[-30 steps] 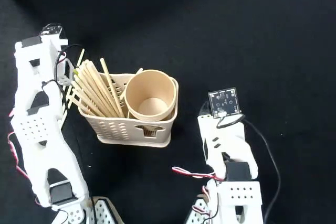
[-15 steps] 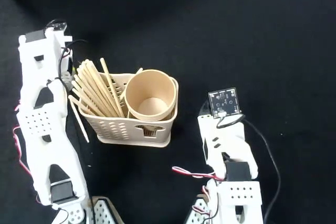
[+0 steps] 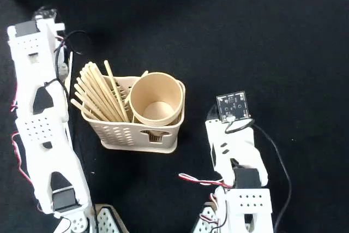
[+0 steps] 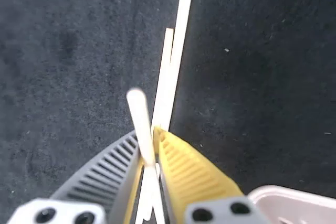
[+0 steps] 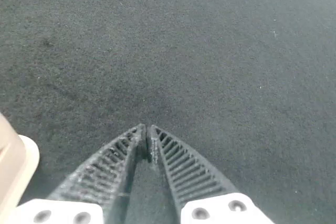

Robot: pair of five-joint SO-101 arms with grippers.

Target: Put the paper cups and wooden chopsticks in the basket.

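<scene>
Clearly, the basket (image 3: 136,129) sits on the black surface (image 3: 272,47) a little toward 9 o'clock from the middle of the high view. A paper cup (image 3: 157,99) stands upright in the basket's 3 o'clock half, mouth up. A bundle of wooden chopsticks (image 3: 98,94) fills the 9 o'clock half, leaning out toward 10 o'clock with its tips past the rim.

The left arm (image 3: 41,129) runs along the 9 o'clock edge of the surface, just beside the basket, its upper end reaching toward 11 o'clock. In the left wrist view the left tool (image 4: 152,135) is pinched tight on the gripped chopsticks (image 4: 176,51), a few pale sticks that run out from between the grey and yellow fingers over bare surface. A corner of the basket shows close by its yellow finger.

The right arm (image 3: 240,162) lies at 5 o'clock, apart from the basket. The right tool (image 5: 146,132) has its fingers brought together with nothing between them, over bare surface, with a corner of the basket close beside it.
</scene>
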